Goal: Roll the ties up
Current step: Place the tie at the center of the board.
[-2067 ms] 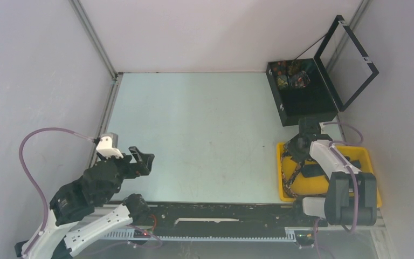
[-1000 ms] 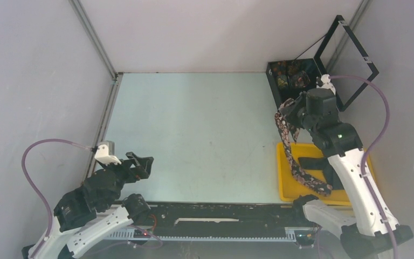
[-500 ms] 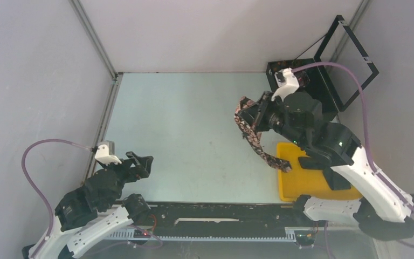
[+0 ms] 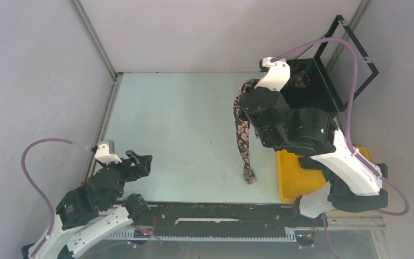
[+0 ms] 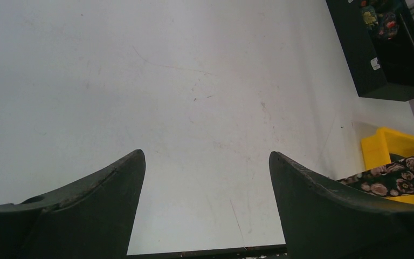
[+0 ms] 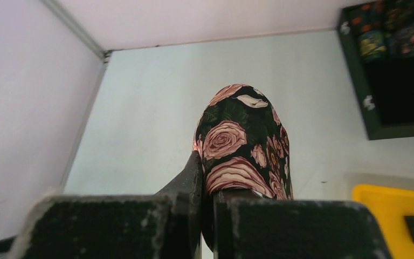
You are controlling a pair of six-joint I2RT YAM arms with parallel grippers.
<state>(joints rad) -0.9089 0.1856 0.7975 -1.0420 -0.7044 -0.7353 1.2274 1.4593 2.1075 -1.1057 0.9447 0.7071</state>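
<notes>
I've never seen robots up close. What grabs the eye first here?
The right gripper stands out first, pinching a black, rose-patterned tie that dangles over the pale table right of the middle. Next comes the bright yellow tray at the near right edge. The left gripper sits open and empty at the near left.

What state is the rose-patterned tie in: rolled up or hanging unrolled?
Unrolled. The tie hangs as one long strip from the right claw, shut on its upper part, down towards the table; no coil shows.
</notes>
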